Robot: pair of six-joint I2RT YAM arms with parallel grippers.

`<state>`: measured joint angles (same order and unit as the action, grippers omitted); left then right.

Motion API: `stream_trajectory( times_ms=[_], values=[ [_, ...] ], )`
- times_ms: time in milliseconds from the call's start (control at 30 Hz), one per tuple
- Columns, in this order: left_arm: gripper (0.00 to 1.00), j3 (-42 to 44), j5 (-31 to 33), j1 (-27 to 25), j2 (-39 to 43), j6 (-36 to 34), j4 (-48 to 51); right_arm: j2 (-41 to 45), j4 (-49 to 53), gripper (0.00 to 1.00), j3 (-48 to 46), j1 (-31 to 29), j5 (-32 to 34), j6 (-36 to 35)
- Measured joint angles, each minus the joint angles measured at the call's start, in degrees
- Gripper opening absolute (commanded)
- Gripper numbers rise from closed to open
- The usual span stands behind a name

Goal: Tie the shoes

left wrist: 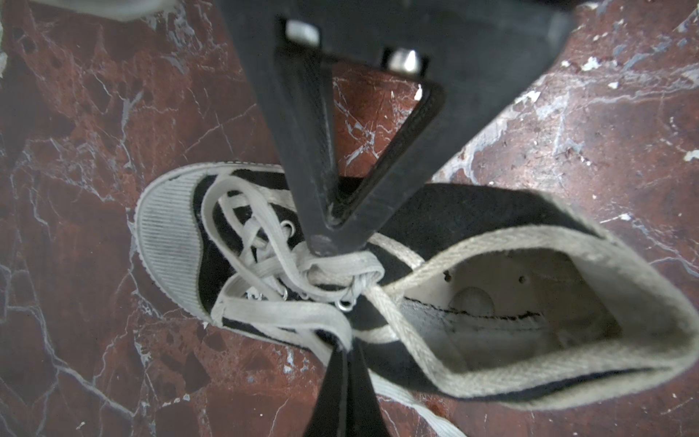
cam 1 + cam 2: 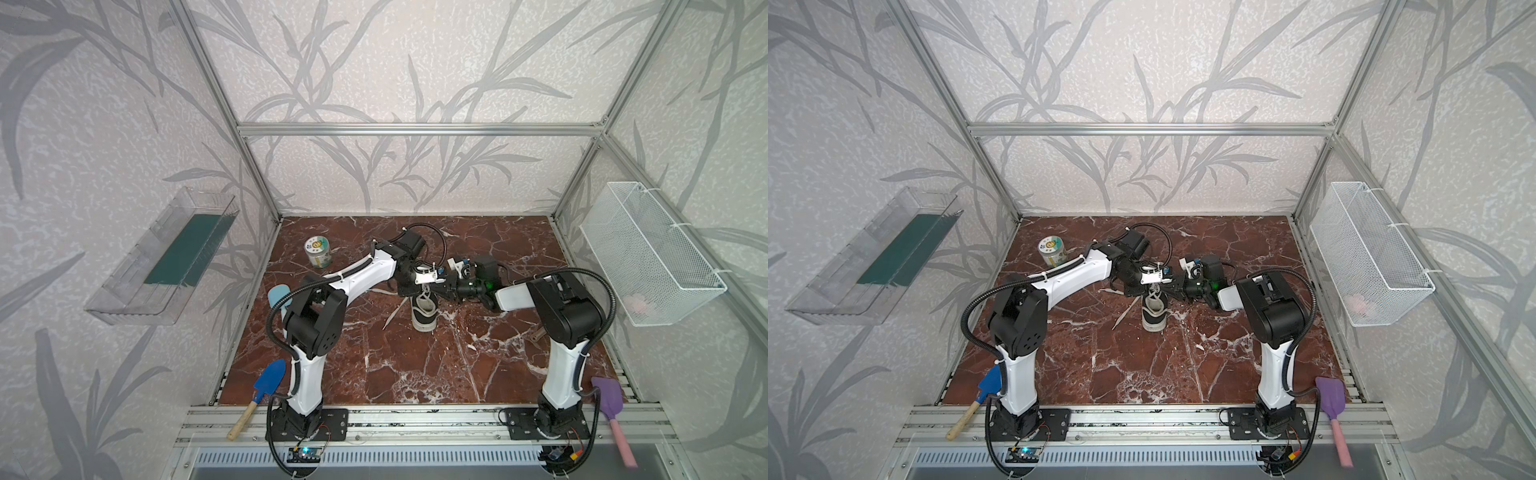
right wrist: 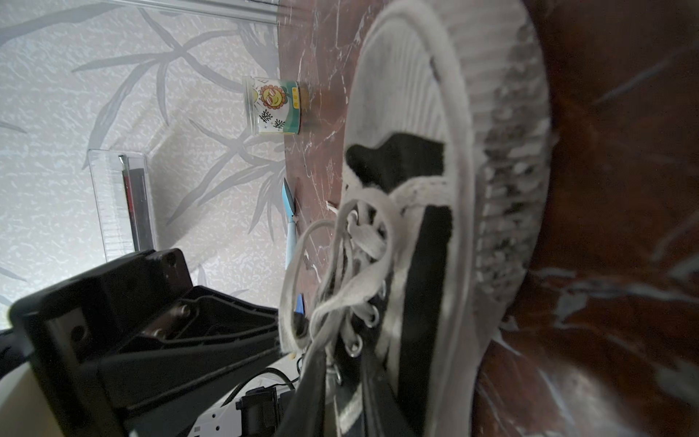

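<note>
**Sneaker mid-surface, both grippers at the laces**

Position: black canvas low-top sneaker with white rubber sole point(image 2: 424, 319) stands upright near the middle of the red marble-pattern surface point(image 2: 415, 374). Its heel points toward the arm bases and its toe sits under both grippers.

Lacing: white flat laces point(image 1: 295, 316) cross loosely over the eyelets. One loose end lies on the surface beside the sneaker.

Left: left gripper point(image 1: 341, 352) has its jaws closed on a lace strand at the sneaker's side.

Right: right gripper point(image 3: 342, 369) has its jaws a narrow gap apart over the eyelets. Cannot tell whether a strand sits between them.

Surroundings: round jar with a green sunflower label point(image 2: 318, 251) stands well apart, toward the back left. A white wire basket point(image 2: 652, 253) hangs on the right wall.
</note>
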<state>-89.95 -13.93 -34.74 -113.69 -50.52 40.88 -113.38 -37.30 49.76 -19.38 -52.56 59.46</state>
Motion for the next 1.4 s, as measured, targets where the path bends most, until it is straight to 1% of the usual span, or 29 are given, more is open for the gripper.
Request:
stream_trajectory(
  times_ms=[500,700,933,1200,1333,1400],
  values=[
    [0.00,0.0,0.4,0.0,0.0,0.8,-0.2,0.1,-2.9,0.25,0.0,0.2,0.0,2.9],
    [0.00,0.0,0.4,0.0,0.0,1.1,-0.2,0.1,-4.4,0.28,-0.1,0.3,0.0,3.8],
    [0.00,0.0,0.4,0.1,0.0,1.1,-0.2,0.1,-6.5,0.28,-0.1,0.3,-0.1,5.0],
    [0.00,0.0,0.4,0.3,0.0,1.2,-0.3,-0.3,-6.5,0.24,-0.1,0.2,0.0,5.2],
    [0.00,0.0,0.4,0.3,0.0,1.2,-0.3,-0.6,-6.1,0.18,-0.1,0.0,0.0,5.0],
    [0.00,0.0,0.4,0.3,0.0,1.2,-0.3,-0.6,-6.0,0.14,-0.1,-0.1,0.0,4.9]
  ],
)
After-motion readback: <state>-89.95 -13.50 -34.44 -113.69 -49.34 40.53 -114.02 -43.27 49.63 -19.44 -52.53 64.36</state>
